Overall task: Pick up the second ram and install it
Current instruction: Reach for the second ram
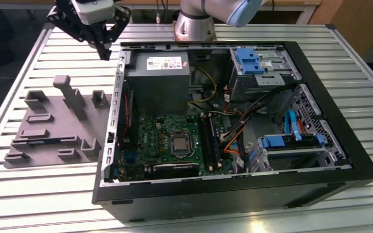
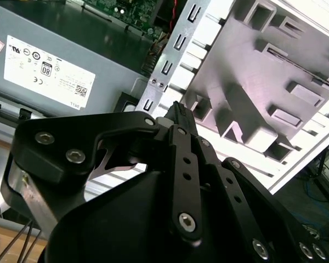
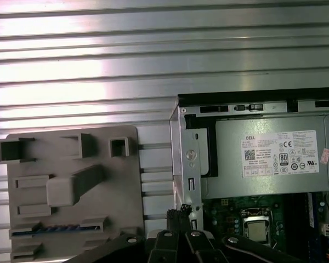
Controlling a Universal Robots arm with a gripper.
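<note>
Gripper (image 1: 103,52) hovers above the side of the grey holder block (image 1: 57,124), fingertips pressed together and empty. The second ram (image 3: 49,229) lies slotted in the block's end farthest from the gripper.

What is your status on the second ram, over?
Tool shut, empty, hovering beside the case. Second ram in a slot of the grey fixture, untouched. Nothing between them.
</note>
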